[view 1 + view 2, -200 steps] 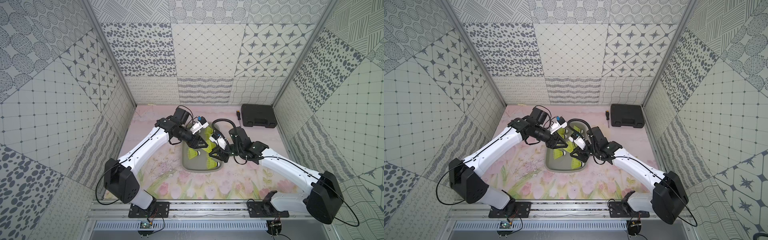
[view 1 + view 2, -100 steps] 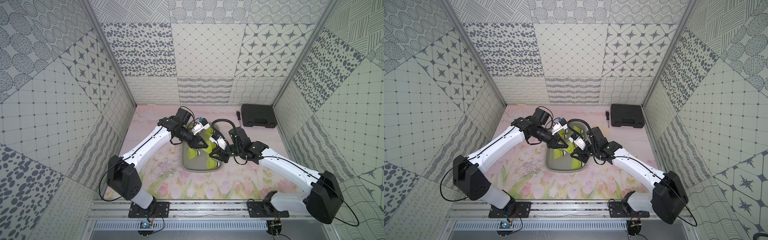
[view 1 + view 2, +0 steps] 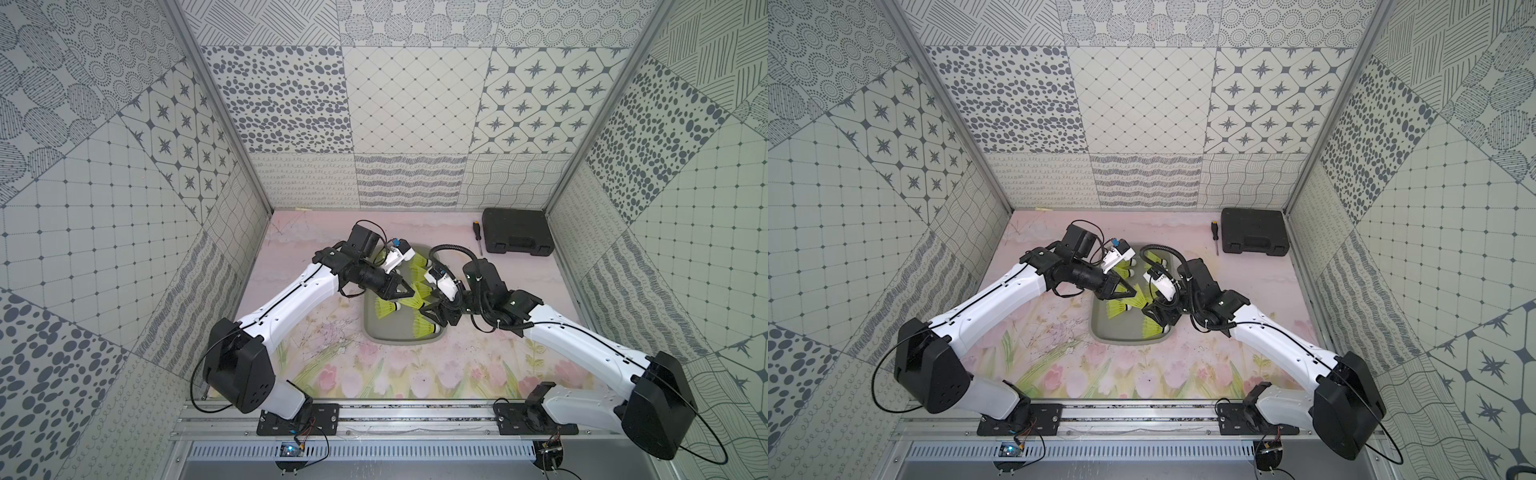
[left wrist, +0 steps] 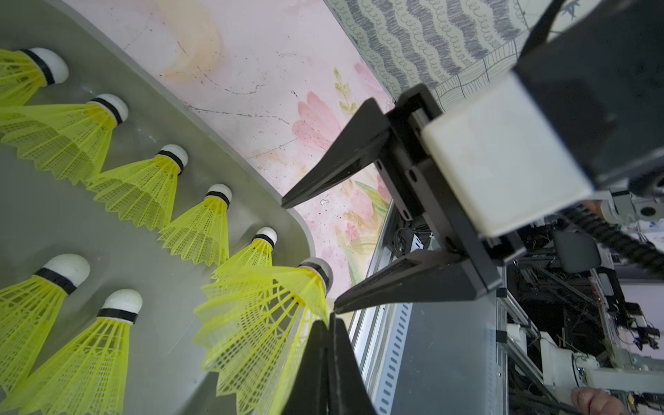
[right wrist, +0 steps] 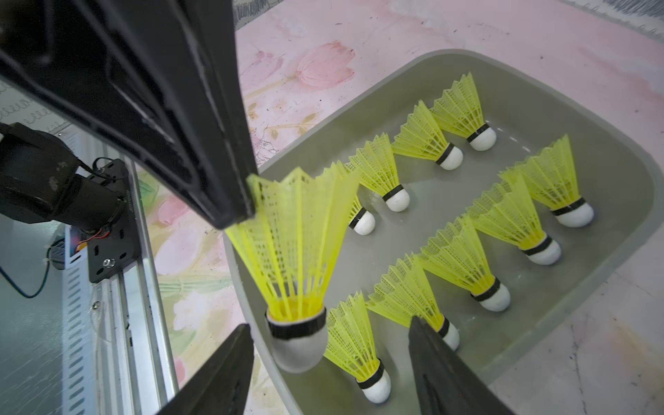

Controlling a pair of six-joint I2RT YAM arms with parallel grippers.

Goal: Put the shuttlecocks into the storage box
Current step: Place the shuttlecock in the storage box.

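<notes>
Your left gripper [image 4: 328, 323] pinches the skirt of one shuttlecock [image 5: 294, 251] at the near right corner of the storage box [image 5: 575, 118].
Your right gripper [image 5: 328, 321] stands wide around its cork; nine more shuttlecocks [image 5: 456, 258] lie inside.

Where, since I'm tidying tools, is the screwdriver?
In both top views the screwdriver lies far right on the table, just left of the black case, beyond the storage box.

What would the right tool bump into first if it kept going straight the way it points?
Probably the shuttlecock that the shut left tool pinches by its skirt edge: its white tip sits between the fingers of the open right tool, by a corner of the storage box. Depth is hard to judge.
</notes>
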